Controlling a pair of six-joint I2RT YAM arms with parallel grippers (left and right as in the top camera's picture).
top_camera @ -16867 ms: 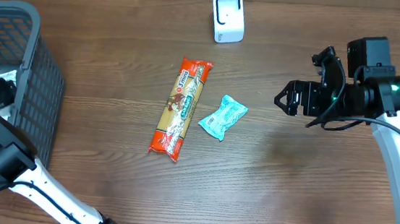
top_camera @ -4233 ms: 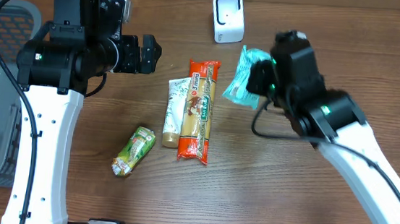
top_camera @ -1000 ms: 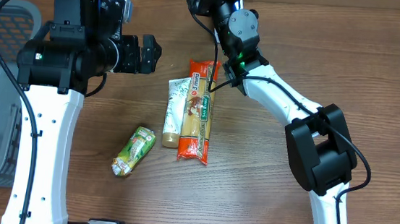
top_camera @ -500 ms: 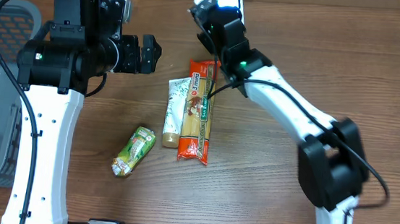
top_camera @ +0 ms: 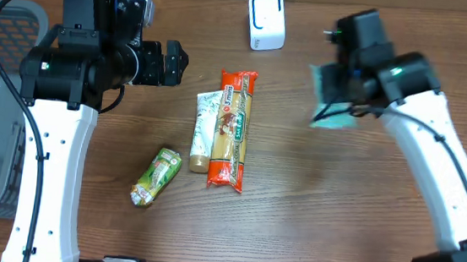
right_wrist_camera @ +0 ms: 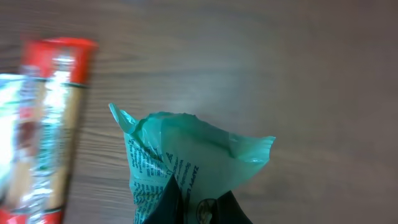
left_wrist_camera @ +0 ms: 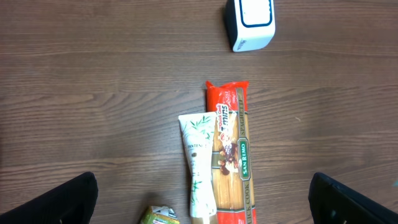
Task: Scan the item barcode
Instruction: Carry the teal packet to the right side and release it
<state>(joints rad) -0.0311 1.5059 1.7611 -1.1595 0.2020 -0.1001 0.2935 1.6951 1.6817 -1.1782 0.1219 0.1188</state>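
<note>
right gripper (right_wrist_camera: 199,206): pressed together, pinching teal packet (right_wrist_camera: 186,149) by one edge
scanner (top_camera: 266,21): near far table edge, well left of packet; packet has already been there
teal packet: next we'd carry it further right, away from scanner
table (top_camera: 294,213): bare wood below packet, open room
left gripper (top_camera: 176,62): spread wide, empty, hovering left of the items
pasta pack (top_camera: 232,131): touching tube (top_camera: 204,128), keep clear

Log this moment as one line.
right gripper: shut on teal packet | left gripper: open, empty | pasta pack, tube, green pouch: on table
</note>
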